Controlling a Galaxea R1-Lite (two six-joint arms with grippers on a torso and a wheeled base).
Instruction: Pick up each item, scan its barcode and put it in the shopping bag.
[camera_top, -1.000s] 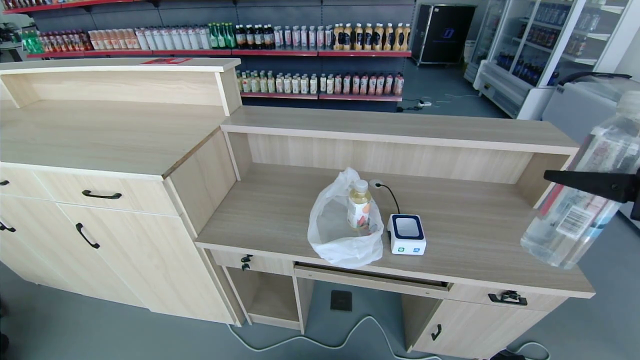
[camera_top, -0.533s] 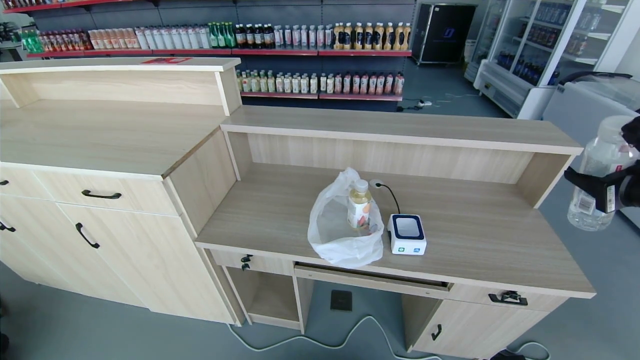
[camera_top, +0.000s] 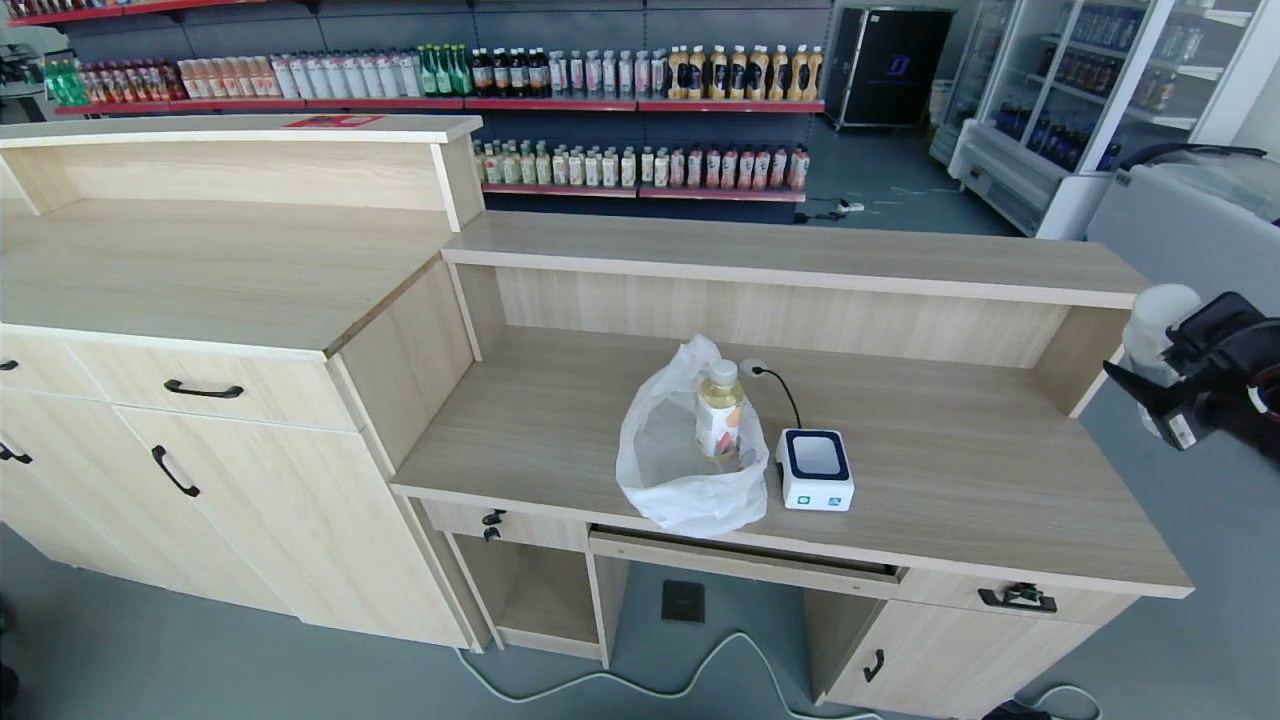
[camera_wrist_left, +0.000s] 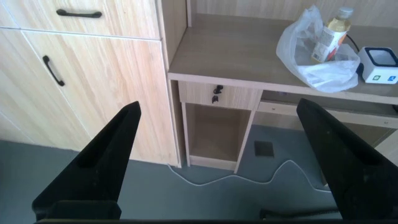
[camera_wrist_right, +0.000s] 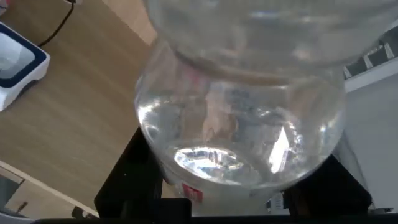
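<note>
Right gripper (camera_top: 1172, 370): out at the far right, past the end of the worktop (camera_top: 950, 450), level with the raised back ledge.
Right fingers (camera_wrist_right: 124, 186): clamped on the water bottle (camera_wrist_right: 242, 124), one black finger on each flank of the clear body, plastic pressed against both.
Water bottle: up in the air, gripped between those fingers. White cap pokes out towards the ledge end in the head view. Rounded clear end bulges close to the right wrist camera, with a strip of red label showing between the fingers.
Scanner (camera_top: 815, 468): white box with a dark-rimmed window, sitting near the worktop's front edge, well apart from the held bottle. Corner of it shows beside the bottle in the right wrist view.
Cable (camera_top: 785, 392): thin and black, running from behind the scanner to a round port farther back on the worktop.
Shopping bag (camera_top: 670, 470): thin white plastic, mouth open, on the worktop just left of the scanner and right up against it.
Tea bottle (camera_top: 720, 412): upright inside the bag, pale cap and amber drink rising above the plastic.
Left gripper (camera_wrist_left: 219, 106): high, in front of the cabinets (camera_wrist_left: 93, 74), over the grey floor.
Left fingers (camera_wrist_left: 99, 168): spread wide apart, open cubby and floor visible between them.
Backdrop: shelves (camera_top: 560, 105) lined with bottled drinks, glass-door fridges (camera_top: 1080, 90) off to the right.
</note>
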